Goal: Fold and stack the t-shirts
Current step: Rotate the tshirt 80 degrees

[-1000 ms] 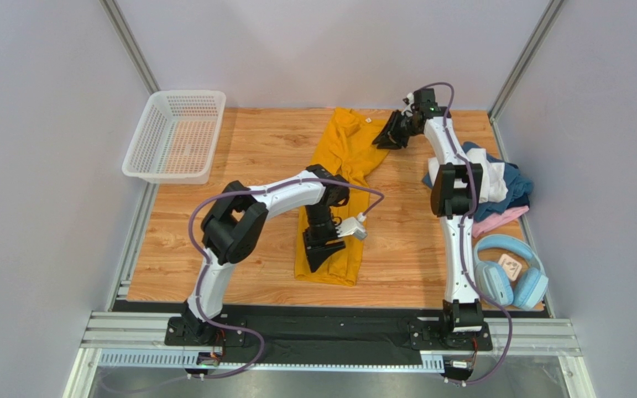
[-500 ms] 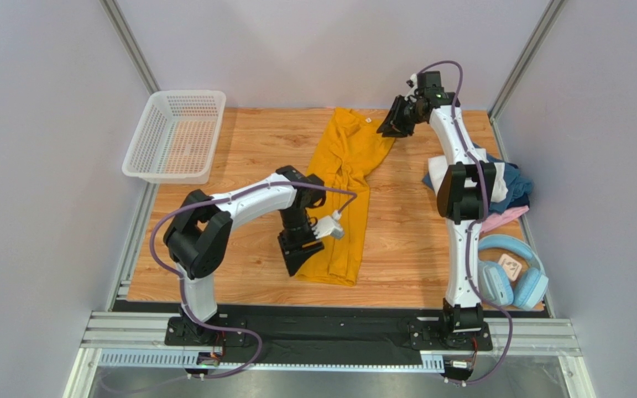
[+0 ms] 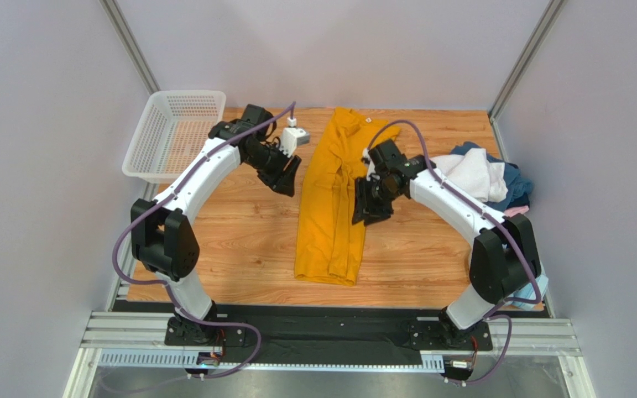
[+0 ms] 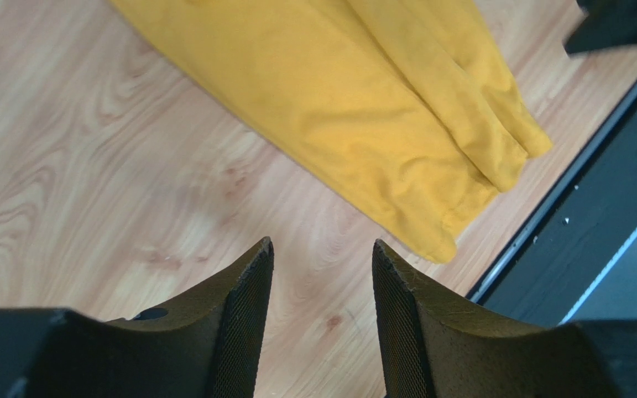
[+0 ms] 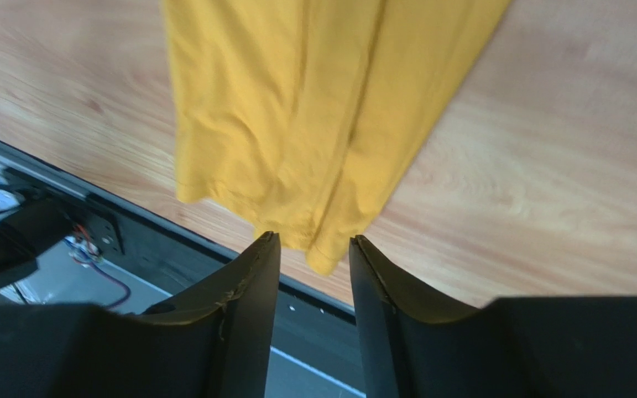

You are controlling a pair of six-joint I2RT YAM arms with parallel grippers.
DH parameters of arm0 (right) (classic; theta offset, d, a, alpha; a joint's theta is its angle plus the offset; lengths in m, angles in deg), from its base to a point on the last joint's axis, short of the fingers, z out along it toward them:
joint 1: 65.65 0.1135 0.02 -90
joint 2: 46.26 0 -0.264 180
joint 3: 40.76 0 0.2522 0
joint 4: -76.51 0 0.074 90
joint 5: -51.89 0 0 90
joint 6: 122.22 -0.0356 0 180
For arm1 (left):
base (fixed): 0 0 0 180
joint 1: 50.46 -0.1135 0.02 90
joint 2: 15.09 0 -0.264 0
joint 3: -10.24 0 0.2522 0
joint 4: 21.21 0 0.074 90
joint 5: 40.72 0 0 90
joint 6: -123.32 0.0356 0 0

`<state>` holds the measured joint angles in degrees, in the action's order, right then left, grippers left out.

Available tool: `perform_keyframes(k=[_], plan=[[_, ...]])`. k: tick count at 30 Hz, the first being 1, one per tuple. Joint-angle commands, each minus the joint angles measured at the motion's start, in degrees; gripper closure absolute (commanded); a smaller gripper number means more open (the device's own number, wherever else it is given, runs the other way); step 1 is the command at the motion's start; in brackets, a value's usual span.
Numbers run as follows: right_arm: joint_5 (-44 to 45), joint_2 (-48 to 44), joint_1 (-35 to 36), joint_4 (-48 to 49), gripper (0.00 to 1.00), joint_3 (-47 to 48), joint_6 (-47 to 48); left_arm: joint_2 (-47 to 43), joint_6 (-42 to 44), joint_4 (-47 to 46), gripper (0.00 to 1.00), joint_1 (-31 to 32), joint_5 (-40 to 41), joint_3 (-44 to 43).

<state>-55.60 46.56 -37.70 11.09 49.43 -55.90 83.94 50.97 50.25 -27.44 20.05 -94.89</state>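
The mustard-yellow shirt (image 3: 330, 217) lies folded into a long narrow strip down the middle of the wooden table (image 3: 230, 240), one end near the far edge and its hem close to the near edge. The right gripper (image 3: 367, 211) hovers at the strip's right edge, about halfway along; in its wrist view the fingers (image 5: 243, 323) stand apart with nothing between them, the hem showing below. The left gripper (image 3: 287, 178) hangs over bare wood just left of the shirt's far half, its jaws likewise apart and empty. At the table's right edge sits a heap of other shirts (image 3: 473, 172), white on top with dark blue beside it. A white mesh basket (image 3: 185, 93) stands at the far left corner
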Motion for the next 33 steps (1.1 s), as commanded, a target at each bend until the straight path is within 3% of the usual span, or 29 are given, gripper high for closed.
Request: perform_keyframes(k=[1, 10, 33], plan=[[-2.0, -3.6, 3.5, 1.2, 0.55, -7.2, -1.6, 2.4, -0.3, 0.5, 0.46, -2.5, -1.9, -3.5], [-8.5, -0.3, 12.8, -1.5, 0.53, -8.4, -1.0, 3.9, 1.7, 0.2, 0.46, -2.5, -3.1, 0.2], [-11.9, 11.4, 14.3, 8.9, 0.6, -12.8, 0.2, 2.1, 3.7, 1.5, 0.46, -2.5, -1.6, 4.1]])
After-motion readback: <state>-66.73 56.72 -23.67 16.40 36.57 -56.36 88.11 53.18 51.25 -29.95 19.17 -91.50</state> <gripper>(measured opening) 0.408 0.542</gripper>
